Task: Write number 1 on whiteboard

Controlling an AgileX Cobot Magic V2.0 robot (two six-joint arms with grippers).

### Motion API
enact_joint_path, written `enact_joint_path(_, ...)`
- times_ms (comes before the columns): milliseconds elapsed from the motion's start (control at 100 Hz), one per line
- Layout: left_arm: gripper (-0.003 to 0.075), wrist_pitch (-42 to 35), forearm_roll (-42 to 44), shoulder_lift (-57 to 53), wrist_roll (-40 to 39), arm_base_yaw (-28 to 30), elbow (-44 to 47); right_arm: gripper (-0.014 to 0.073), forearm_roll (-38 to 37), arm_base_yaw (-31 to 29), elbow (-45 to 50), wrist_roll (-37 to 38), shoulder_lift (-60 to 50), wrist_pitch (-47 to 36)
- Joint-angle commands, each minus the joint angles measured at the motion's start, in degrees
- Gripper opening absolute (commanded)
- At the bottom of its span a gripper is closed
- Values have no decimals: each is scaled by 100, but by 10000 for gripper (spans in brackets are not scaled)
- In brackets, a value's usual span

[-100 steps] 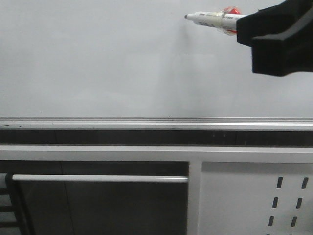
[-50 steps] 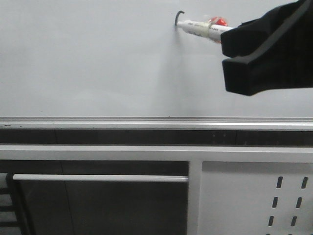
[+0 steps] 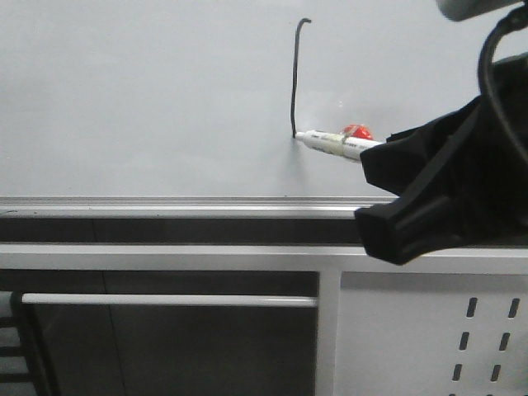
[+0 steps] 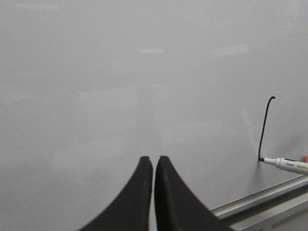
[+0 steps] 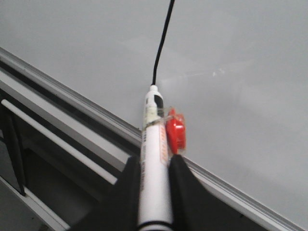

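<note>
The whiteboard (image 3: 148, 107) fills the upper front view, pale grey and glossy, with a silver bottom rail (image 3: 165, 203). On it stands the number 1 (image 3: 295, 74), a thin black vertical stroke with a small hook at its top, also seen as the stroke (image 4: 263, 127) and the stroke (image 5: 162, 41). My right gripper (image 5: 153, 161) is shut on a white marker pen (image 5: 155, 159) with a red clip (image 5: 175, 132). The marker (image 3: 334, 143) has its tip touching the stroke's lower end. My left gripper (image 4: 154, 160) is shut on nothing, facing bare whiteboard (image 4: 120, 72).
Below the rail runs a dark gap, then a white metal frame (image 3: 165, 257) with a horizontal bar (image 3: 165, 300). A white perforated panel (image 3: 429, 338) sits at the lower right.
My right gripper has moved down with the marker along the board, and the black stroke has grown from a small hook into a long vertical line.
</note>
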Motion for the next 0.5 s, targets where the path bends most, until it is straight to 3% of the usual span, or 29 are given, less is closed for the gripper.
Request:
enact_joint_path(0, -18, -367, 92, -6, 14, -29, -161, -61, 2, 6, -117, 70, -61, -689)
enact_joint_path(140, -18, -355, 92, -6, 14, -29, -161, -61, -23, 331, -117, 70, -389, -832)
enact_joint_path(290, -17, -24, 374, -6, 14, -29, -174, -61, 129, 1228, -117, 49, -1056, -210)
enact_joint_path(430, -7, 898, 1762, -6, 14, -29, -197, -61, 1227, 2042, -117, -586, -1426, 308)
enact_joint_path(490, 33, 1378, 2477, -6, 14, -29, -197, -61, 1641, 2295, -117, -947, -1476, 318)
